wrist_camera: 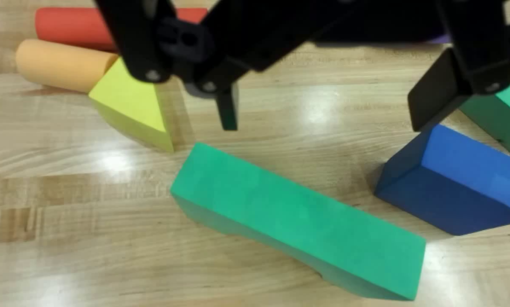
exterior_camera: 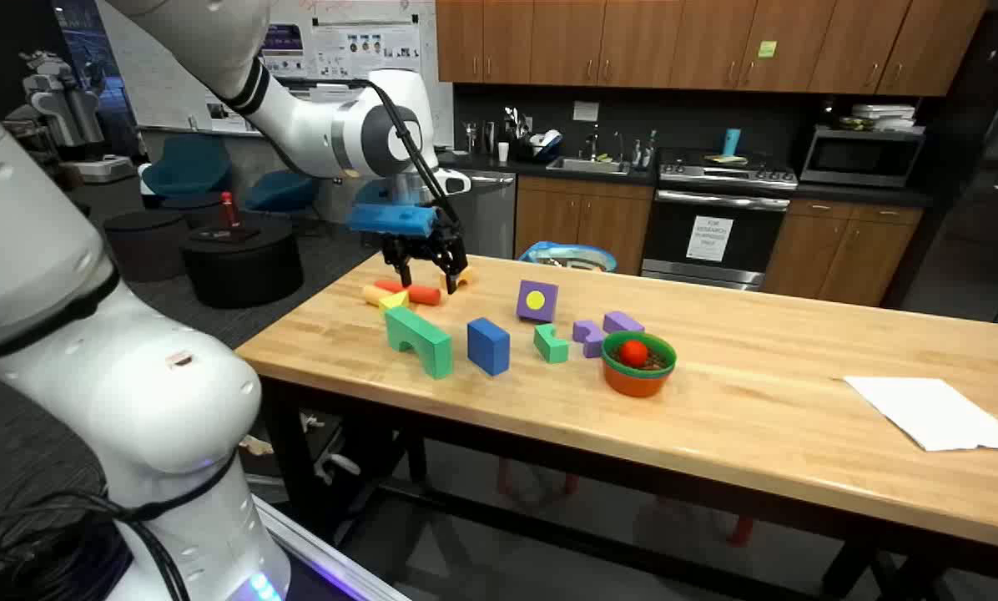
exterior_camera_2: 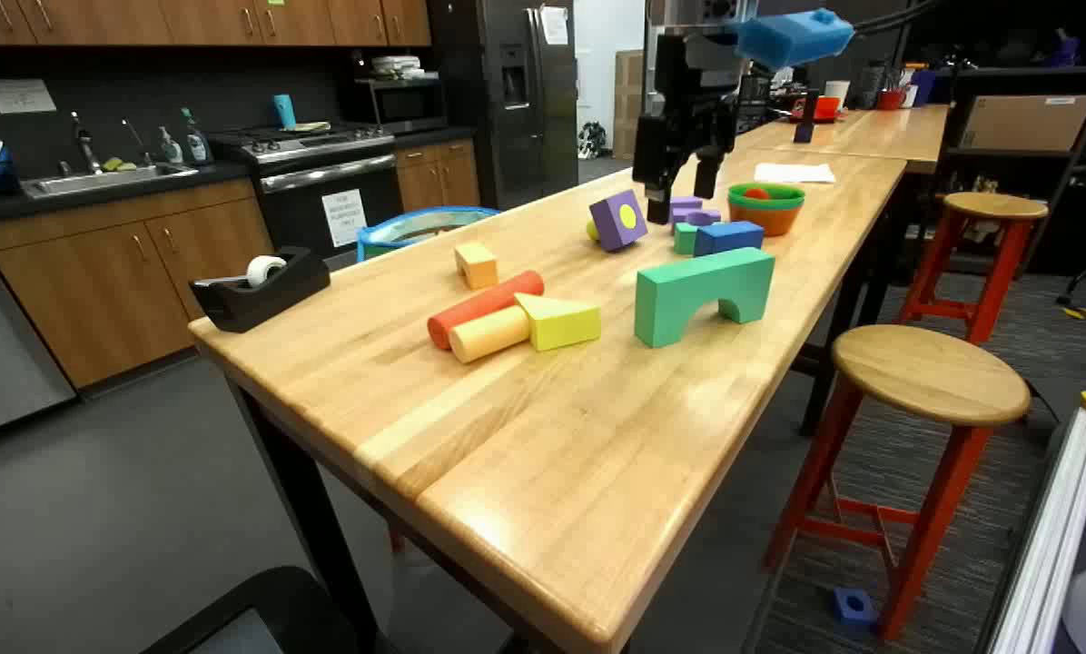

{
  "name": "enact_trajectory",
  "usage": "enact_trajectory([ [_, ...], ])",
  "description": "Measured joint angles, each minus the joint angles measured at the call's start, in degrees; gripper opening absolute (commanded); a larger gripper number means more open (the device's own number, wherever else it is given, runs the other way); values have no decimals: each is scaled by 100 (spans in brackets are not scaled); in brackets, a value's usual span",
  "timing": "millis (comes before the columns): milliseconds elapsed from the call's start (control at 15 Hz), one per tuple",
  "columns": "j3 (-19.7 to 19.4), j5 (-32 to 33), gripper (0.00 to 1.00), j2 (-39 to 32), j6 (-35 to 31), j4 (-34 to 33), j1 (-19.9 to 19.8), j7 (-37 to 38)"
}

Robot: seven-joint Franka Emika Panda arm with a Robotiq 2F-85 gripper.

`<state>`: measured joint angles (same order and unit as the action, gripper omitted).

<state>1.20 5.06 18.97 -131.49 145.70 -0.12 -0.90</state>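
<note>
Currently end effector (wrist_camera: 322, 128) gaping, nr grn arch blk (wrist_camera: 299, 219).

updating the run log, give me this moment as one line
gripper: open, empty, above table | green arch: standing, ungrasped | blue block: apart from arch | red ball: in green bowl

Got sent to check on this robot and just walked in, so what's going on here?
A robot arm has its gripper hanging over a table with blocks on it, but it is handling nothing right now: the jaws are open and empty. The green arch stands on its two feet, with the blue block near one end. Near its other end, the yellow wedge, orange cylinder and red cylinder lie close together. The spotted purple block sits tilted.
</note>
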Motion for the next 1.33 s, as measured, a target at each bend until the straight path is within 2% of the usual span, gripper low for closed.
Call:
enact_trajectory([
  [1133,0,0,100,-1,0,0,0,0],
  [1333,16,53,100,4,6,-5,52,-176],
])
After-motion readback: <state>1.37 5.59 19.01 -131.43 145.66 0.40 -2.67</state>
